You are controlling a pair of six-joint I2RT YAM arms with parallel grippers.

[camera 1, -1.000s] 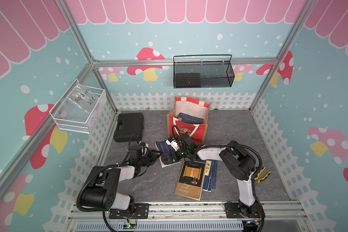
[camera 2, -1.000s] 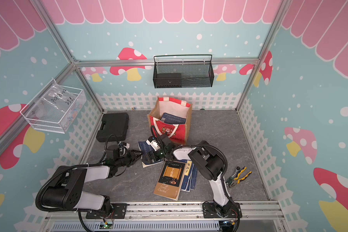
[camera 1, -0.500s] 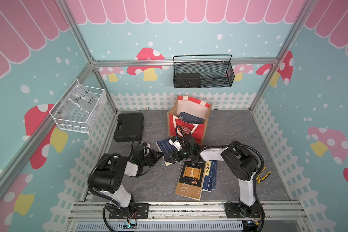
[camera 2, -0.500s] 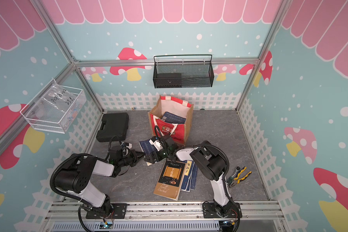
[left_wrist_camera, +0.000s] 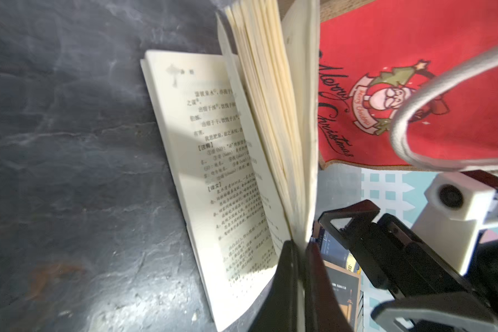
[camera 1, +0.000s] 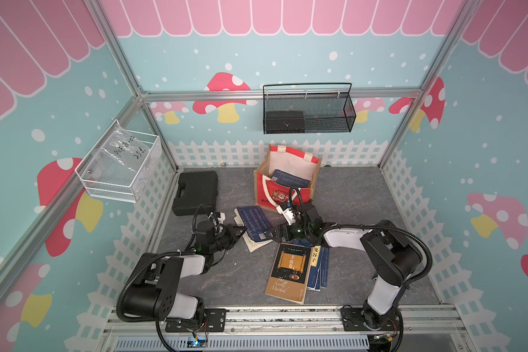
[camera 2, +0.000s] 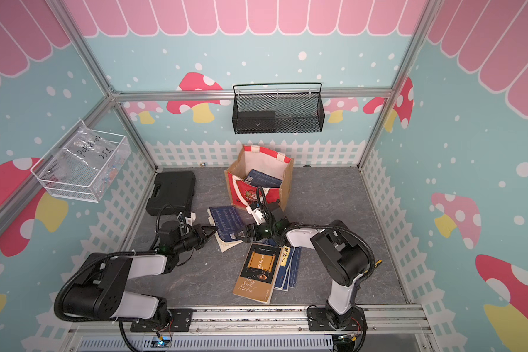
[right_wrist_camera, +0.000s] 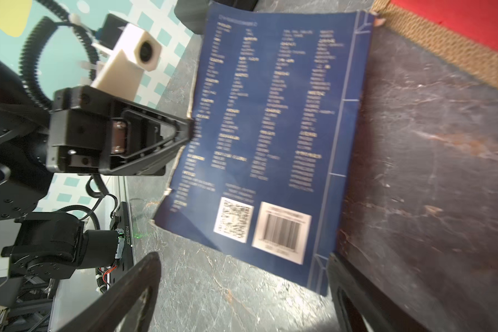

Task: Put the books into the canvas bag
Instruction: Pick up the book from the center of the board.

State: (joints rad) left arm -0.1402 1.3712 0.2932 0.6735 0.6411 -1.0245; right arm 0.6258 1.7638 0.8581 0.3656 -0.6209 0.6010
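Note:
A dark blue book [camera 1: 253,222] [camera 2: 226,224] lies back cover up on the floor in front of the canvas bag [camera 1: 269,192] [camera 2: 244,192]. My left gripper [camera 1: 241,231] [left_wrist_camera: 299,250] is shut on its cover edge, and the pages [left_wrist_camera: 227,143] fan open beneath. My right gripper [camera 1: 275,234] [right_wrist_camera: 242,273] stands open at the barcode corner of that book [right_wrist_camera: 270,129], holding nothing. Blue books [camera 1: 290,179] sit inside the bag. A black-and-tan scroll book [camera 1: 290,271] [camera 2: 258,271] lies on top of more blue books [camera 1: 320,271] near the front.
A black plastic case [camera 1: 195,192] lies at the back left of the floor. A black mesh basket [camera 1: 308,112] hangs on the back wall and a white wire basket [camera 1: 119,164] on the left wall. The bag's white handle [left_wrist_camera: 414,120] droops over its red front.
My left gripper has closed on the blue book's edge. The right gripper has slid right to the book's corner, still open.

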